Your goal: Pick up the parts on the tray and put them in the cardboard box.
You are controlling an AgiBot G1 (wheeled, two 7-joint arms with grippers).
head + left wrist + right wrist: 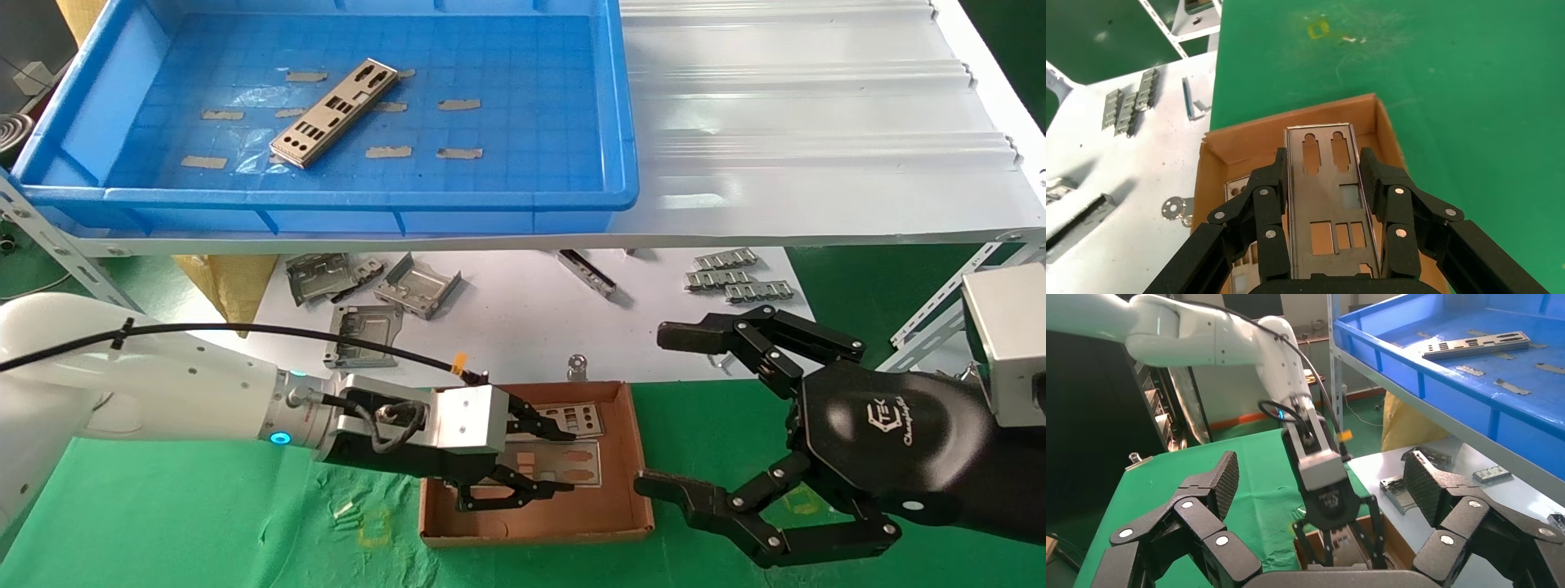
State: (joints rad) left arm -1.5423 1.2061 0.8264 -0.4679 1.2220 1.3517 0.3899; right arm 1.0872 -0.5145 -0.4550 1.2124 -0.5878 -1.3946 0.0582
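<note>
The right gripper [654, 408] waits near, jaws spread wide and empty. The left gripper [564, 461], jaws pinching a plate [1329, 202] by its long edges, holds it flat over the cardboard box [633, 457], probably for release. Farther off, another plate [335, 113] remains in the tray [621, 122].

The left gripper [1326, 202] hides most of the lower plate [1240, 187] in the cardboard box [1248, 136].
</note>
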